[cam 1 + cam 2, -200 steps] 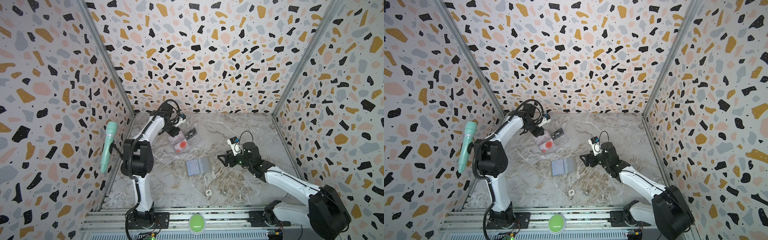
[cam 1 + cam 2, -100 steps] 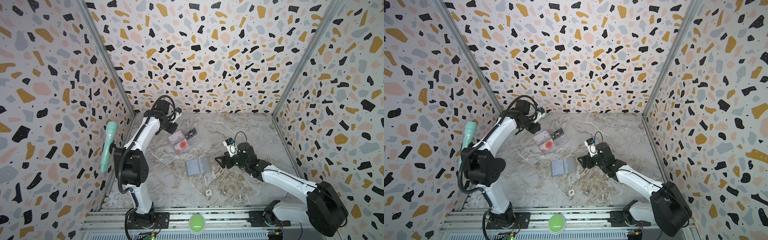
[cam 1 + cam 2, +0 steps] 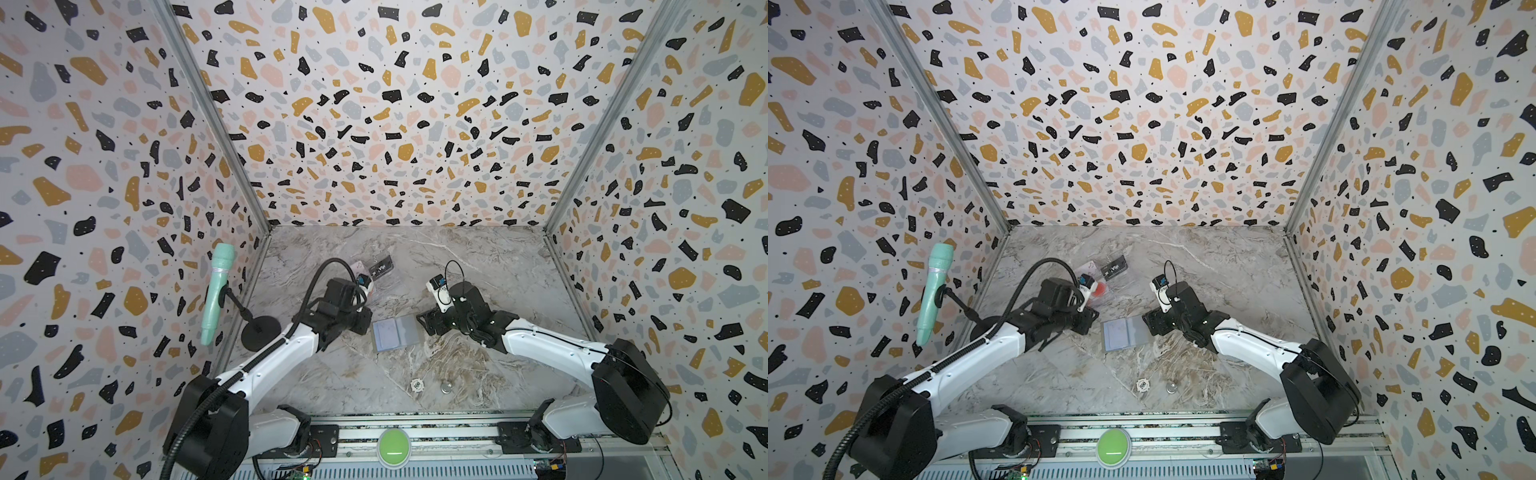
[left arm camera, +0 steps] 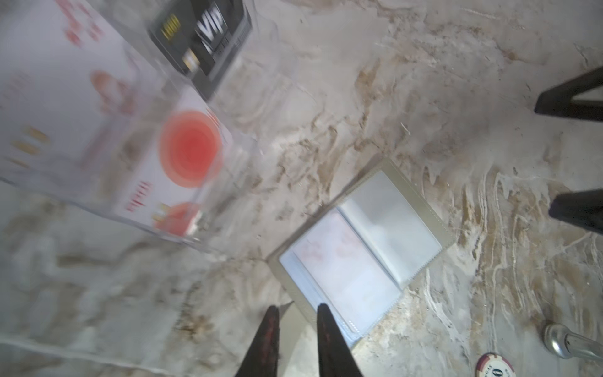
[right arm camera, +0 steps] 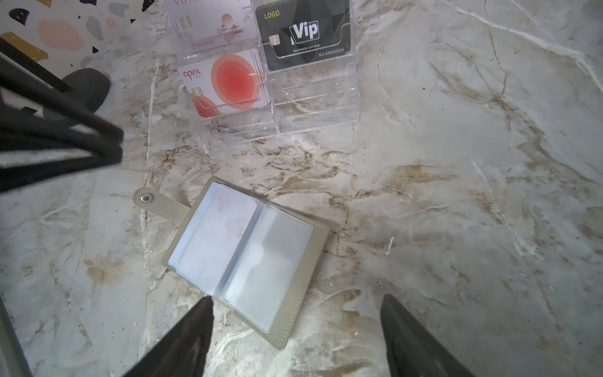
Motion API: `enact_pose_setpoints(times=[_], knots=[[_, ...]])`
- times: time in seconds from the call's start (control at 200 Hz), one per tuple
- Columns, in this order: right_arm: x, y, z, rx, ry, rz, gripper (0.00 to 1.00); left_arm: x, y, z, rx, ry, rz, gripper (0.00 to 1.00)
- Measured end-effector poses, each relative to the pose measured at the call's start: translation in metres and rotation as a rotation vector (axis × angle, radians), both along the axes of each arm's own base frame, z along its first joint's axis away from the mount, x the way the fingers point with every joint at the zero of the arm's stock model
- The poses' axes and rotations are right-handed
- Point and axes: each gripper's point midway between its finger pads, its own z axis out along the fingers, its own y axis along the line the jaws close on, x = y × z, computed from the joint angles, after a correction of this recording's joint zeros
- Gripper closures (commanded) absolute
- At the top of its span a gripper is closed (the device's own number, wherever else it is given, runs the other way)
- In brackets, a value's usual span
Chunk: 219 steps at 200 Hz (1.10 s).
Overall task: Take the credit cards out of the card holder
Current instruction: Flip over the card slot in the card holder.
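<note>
The taupe card holder [image 5: 295, 318] lies open and flat in the middle of the table [image 5: 456, 196], with a pale pinkish card [image 5: 218, 241] sleeved inside. Towards the far edge, the red-circle card [image 5: 225, 83], black VIP card [image 5: 303, 36] and white-pinkish card [image 5: 212, 23] stand in a clear tray [image 5: 313, 107].

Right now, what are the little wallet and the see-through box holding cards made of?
The card holder looks like matte taupe faux leather or fabric, with stitched edges and cloudy soft-plastic sleeves inside. The clear tray looks like hard glossy acrylic: the marble tabletop shows through its walls.

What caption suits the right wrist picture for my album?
Open right claw above the unfolded card holder, one pale card inside; other cards sit in the clear tray.
</note>
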Motion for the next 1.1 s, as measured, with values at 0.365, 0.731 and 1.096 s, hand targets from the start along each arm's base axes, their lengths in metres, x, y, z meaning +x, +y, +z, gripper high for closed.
enact_pose_setpoints(times=[0.365, 0.731, 1.096], knots=[[0.002, 0.020, -0.029, -0.063, 0.072, 0.000, 0.19, -0.024, 0.010, -0.066, -0.038, 0.034, 0.182, 0.82], [-0.003, 0.063, -0.045, -0.159, 0.074, 0.033, 0.26, -0.021, 0.007, -0.081, -0.145, 0.018, 0.254, 0.91], [-0.016, 0.105, -0.082, -0.253, 0.124, 0.099, 0.29, -0.024, 0.008, -0.081, -0.215, -0.012, 0.276, 0.92]])
